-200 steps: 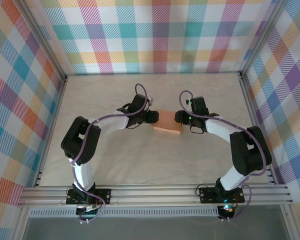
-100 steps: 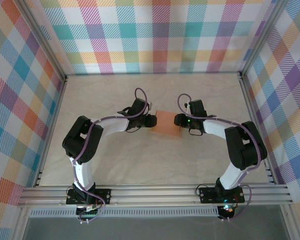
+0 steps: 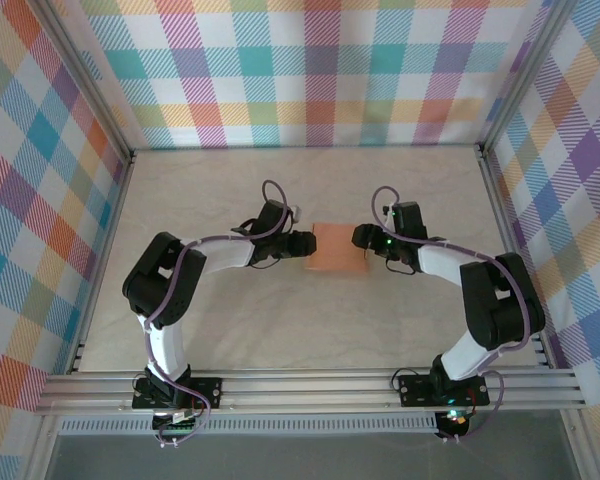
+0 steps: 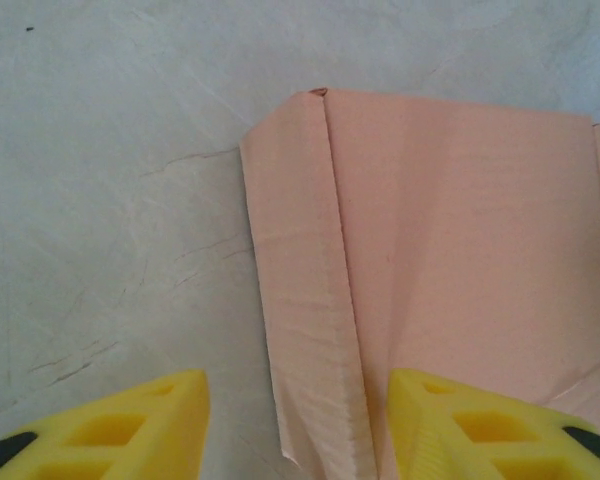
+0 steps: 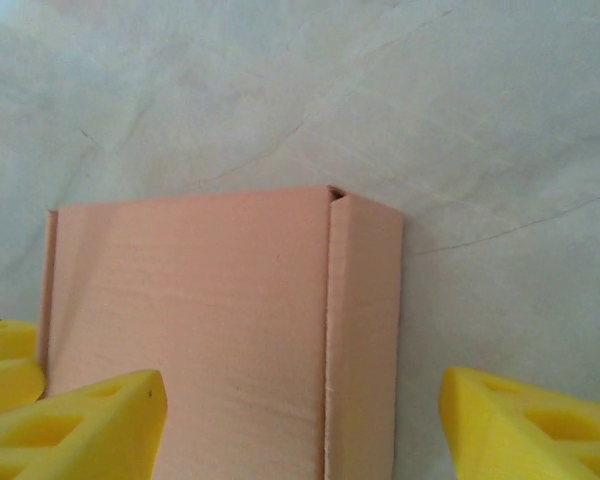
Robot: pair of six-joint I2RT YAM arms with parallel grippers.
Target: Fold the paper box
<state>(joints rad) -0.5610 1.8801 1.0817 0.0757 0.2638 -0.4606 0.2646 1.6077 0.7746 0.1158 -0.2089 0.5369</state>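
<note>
Straddling the left edge of the paper box (image 3: 338,248), the left gripper (image 3: 302,243) stands with its jaws partly apart and nothing pinched. In its wrist view one yellow finger (image 4: 120,430) sits on the bare table (image 3: 230,320) clear of the box, while the other hangs over the box's broad panel. Between them runs the left side strip (image 4: 298,300), folded along a crease. The box itself lies midway between the two grippers, a salmon-orange rectangle that reads as nearly flat from above. At its right edge the right gripper (image 3: 364,238) is spread wider and also grips nothing. One finger (image 5: 75,420) is over the panel and the other is well out past the right side strip (image 5: 365,330). The step in hand looks like setting the two side walls, one per arm. The next move probably calls for each pair of jaws to close on its strip, squarely along the crease, without dragging the light card sideways. The overhead view gives the symmetry of the arms about the box but hides the folds. The wrist views reveal both creases and the small corner notches, and the right one also catches a bit of yellow beyond the box's far-left edge, likely the other gripper.
</note>
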